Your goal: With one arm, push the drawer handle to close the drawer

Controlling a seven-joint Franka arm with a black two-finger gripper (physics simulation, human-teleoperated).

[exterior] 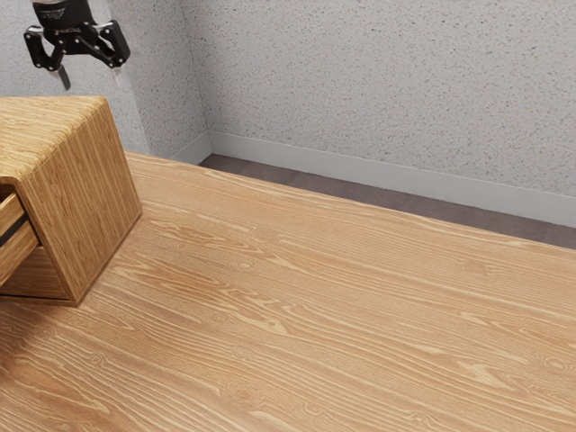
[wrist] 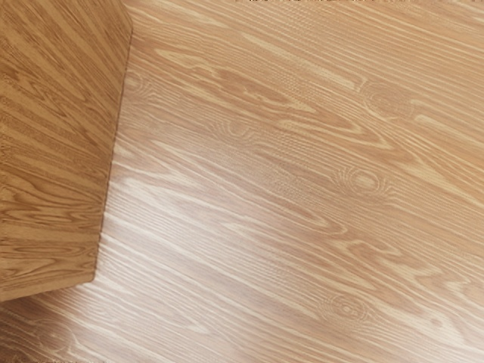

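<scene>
As its two fingers are standing well apart, the black gripper (exterior: 92, 79) is hanging higher than the wooden cabinet (exterior: 81, 193), with pale lettering on its body showing too small to read. Toward the exterior view's left edge, the drawer (exterior: 14, 256) is jutting open from the cabinet's front, a dark strip (exterior: 13, 228) running along its side; the frame is cutting off its inside, hiding any contents. In the wrist view, the cabinet's side is rising beside the bare-grained table (wrist: 295, 189). Beyond cabinet and table, a speckled gray wall (exterior: 378, 85) is meeting a dark floor (exterior: 351, 193).
</scene>
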